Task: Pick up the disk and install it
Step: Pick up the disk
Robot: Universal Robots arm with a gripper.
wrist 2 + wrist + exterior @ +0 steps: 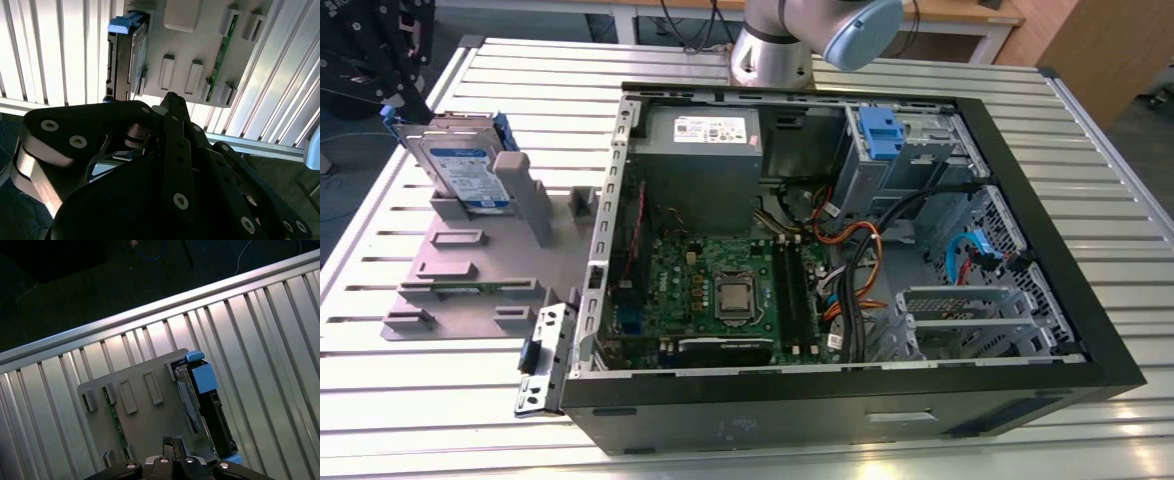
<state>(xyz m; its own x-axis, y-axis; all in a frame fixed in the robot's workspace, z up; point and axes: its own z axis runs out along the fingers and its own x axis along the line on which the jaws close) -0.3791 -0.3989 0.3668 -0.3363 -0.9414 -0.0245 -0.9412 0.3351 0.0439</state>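
Currently the disk (464,170) is standing on edge in the grey stand (467,275) on the desk (400,420), with the gripper (172,97) hovering over it, closed and empty. Stiff, weighty and shock-sensitive, it is probably wanting a hold across its flat faces.

Lab/wkshop: slatted alu bench (1121,200), open PC case (787,410), robot arm (781,50).
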